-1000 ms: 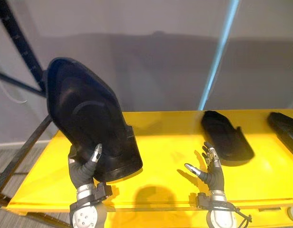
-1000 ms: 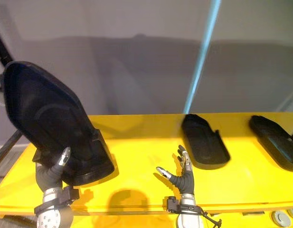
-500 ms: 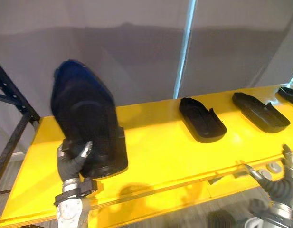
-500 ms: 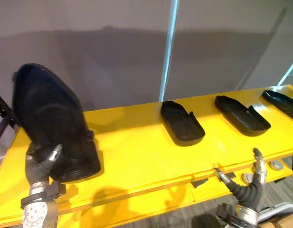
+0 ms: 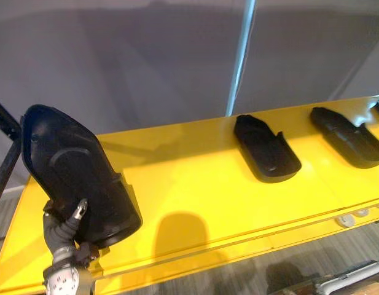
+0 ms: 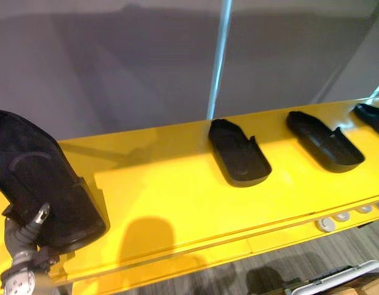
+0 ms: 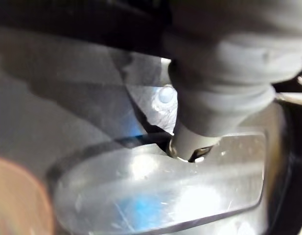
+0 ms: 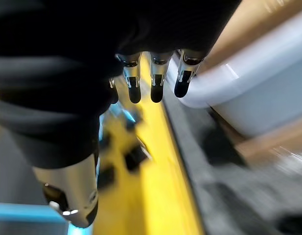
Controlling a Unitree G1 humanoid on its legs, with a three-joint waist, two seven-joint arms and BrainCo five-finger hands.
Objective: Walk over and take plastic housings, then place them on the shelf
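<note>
Housing (image 5: 72, 172), black and tilted, sits at the yellow shelf's (image 5: 195, 184) left end, clutched by the left robot hand (image 5: 63, 224); the right robot hand (image 8: 136, 81) hangs relaxed.

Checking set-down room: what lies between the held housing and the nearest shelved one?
Bare shelf from held housing to nearest housing, in both eye views.

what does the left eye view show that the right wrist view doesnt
Left eye view: the left hand gripping a large black plastic housing, tilted, and flat black housings lying further along. Right wrist view: the right hand, fingers straight. Both: the yellow shelf and a white-rimmed container.
</note>
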